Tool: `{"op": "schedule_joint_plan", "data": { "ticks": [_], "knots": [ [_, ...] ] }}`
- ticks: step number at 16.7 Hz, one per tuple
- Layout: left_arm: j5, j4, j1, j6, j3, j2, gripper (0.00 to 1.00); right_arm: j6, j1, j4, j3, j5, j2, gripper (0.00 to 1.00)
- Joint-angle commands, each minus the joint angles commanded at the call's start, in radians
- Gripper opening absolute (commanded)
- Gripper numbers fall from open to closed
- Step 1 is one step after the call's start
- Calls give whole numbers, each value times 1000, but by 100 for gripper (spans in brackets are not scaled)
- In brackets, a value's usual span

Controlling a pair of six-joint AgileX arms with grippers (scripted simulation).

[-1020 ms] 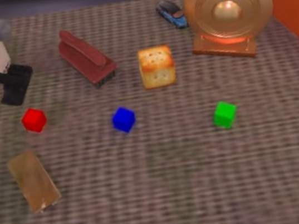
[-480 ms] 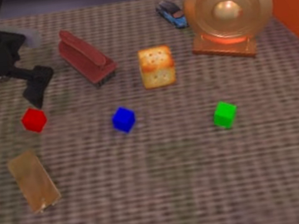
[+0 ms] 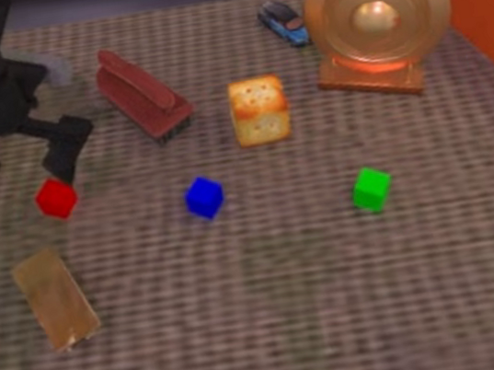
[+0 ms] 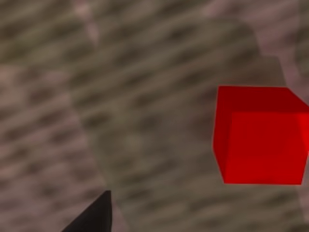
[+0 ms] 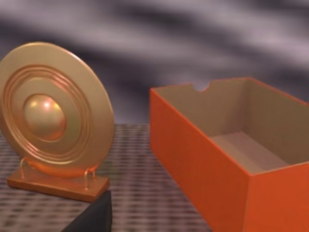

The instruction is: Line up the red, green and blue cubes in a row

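Observation:
The red cube [image 3: 55, 198] lies at the table's left, the blue cube [image 3: 203, 197] near the middle and the green cube [image 3: 371, 189] right of the middle, all apart from one another. My left gripper [image 3: 19, 152] hangs open just behind the red cube, one finger [image 3: 66, 154] close above it. In the left wrist view the red cube [image 4: 260, 135] fills the side, with a single dark fingertip [image 4: 99, 215] clear of it. My right gripper [image 5: 137, 224] is outside the top view, and only one of its fingers [image 5: 96, 217] shows, well off to the side.
A red-brown brush [image 3: 145, 93], a toast-like block [image 3: 259, 109], a blue toy car [image 3: 283, 23], a gold disc on a stand [image 3: 378, 16] and an open orange box [image 3: 489, 0] line the back. A tan flat block [image 3: 55, 297] lies in front of the red cube.
My left gripper has swung in from the back left corner toward the red cube, slowing over the last half second. The cubes have not moved.

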Motion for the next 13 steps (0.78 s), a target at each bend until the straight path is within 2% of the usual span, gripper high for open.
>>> {"op": "schedule_joint_plan", "data": {
  "ticks": [6, 11, 13],
  "knots": [
    [1, 237, -1, 0, -152, 75, 100, 0, 0, 0, 0, 0, 0, 100],
    [1, 259, -1, 1, -169, 86, 100, 0, 0, 0, 0, 0, 0, 100],
    [1, 259, -1, 1, -169, 86, 85, 0, 0, 0, 0, 0, 0, 100]
  ]
}}
